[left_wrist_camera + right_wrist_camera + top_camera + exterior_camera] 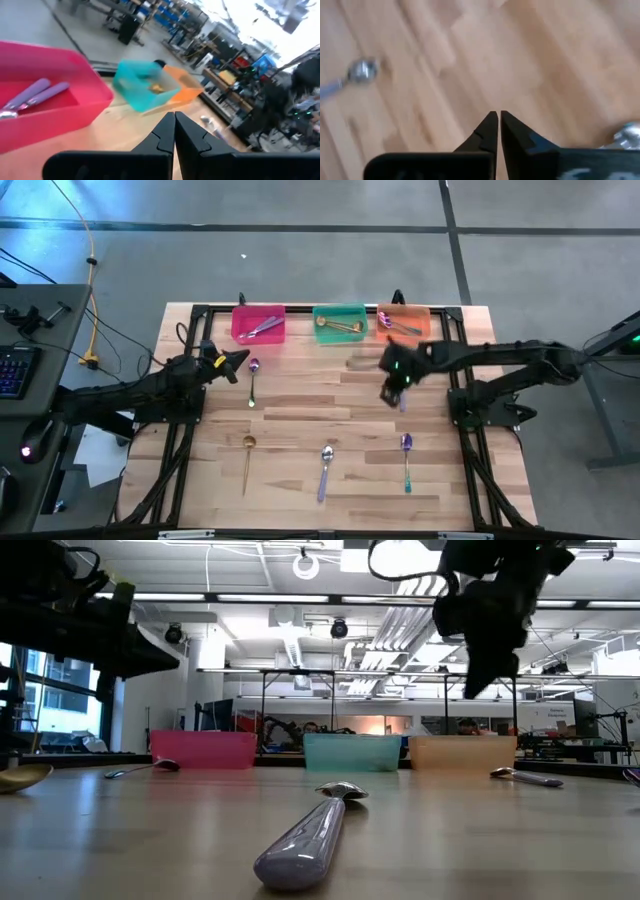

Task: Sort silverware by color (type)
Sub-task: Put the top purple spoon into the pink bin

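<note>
Several spoons lie flat on the wooden table: a purple one with a teal handle [253,380], a gold one [248,455], a silver-lavender one [326,470] and another purple-teal one [406,460]. My right gripper [392,395] hangs shut and empty above the table's right middle, slanting down at bare wood [495,116]. A lavender bit [402,403] shows just beside it. My left gripper [243,357] is shut and empty, held level near the pink bin [50,100].
Three bins stand along the far edge. The pink bin [258,323] holds lavender spoons, the green bin [340,323] holds gold ones and the orange bin [404,322] holds purple ones. Black frame rails run along the table's left and right edges.
</note>
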